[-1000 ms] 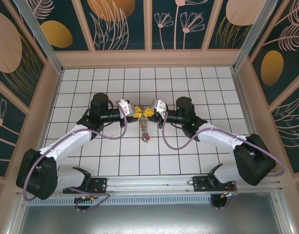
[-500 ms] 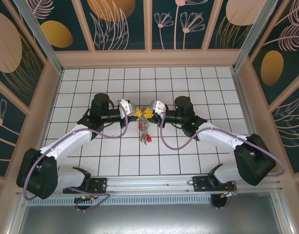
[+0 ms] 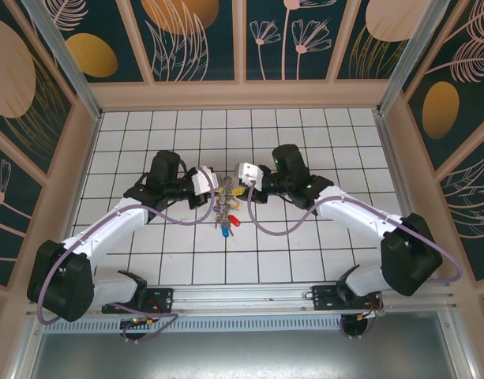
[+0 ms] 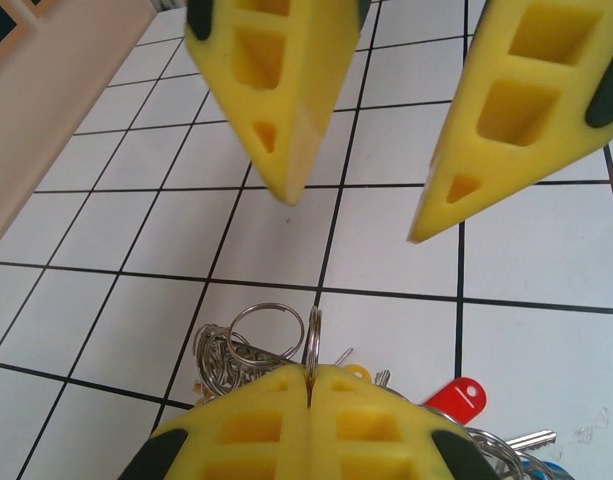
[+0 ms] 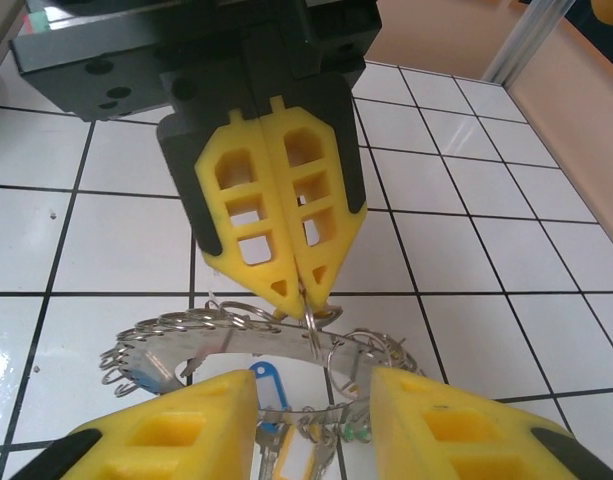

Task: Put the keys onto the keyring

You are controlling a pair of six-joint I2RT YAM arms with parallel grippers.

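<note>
Keyring (image 5: pixel 221 345) up front: a flat grey band, seen nearly edge-on from the right wrist, hanging level just under the left gripper (image 5: pixel 304 290). Loops crowd along its rim, and the keys (image 5: pixel 276 445) dangle beneath it, a blue tag (image 5: pixel 260 385) right below the band's middle. From overhead the keys (image 3: pixel 223 213) show as one tight cluster with red and blue tags at its near end; whether the lowest ones touch the tiles, I can't tell.

Straight above the keyring, the left gripper is clenched, yellow pads pressed flat together, and pinched between their tips is a thin wire ring (image 5: pixel 314 322) that loops down over the band. The left wrist view backs that up: the thin wire ring (image 4: pixel 313 340) stands edge-on out of the closed tips, more loops (image 4: pixel 261 335) fan beside it, and a red tag (image 4: pixel 456 395) pokes out on the other side.

On the far side of the keyring from the left gripper sits the right gripper (image 5: pixel 314 378), released, its fingers (image 4: pixel 276 80) partly open and gripping nothing, apart from the loops.

Beneath the keyring lies the white tiled table (image 5: pixel 466 250), black grid lines running under both arms.
</note>
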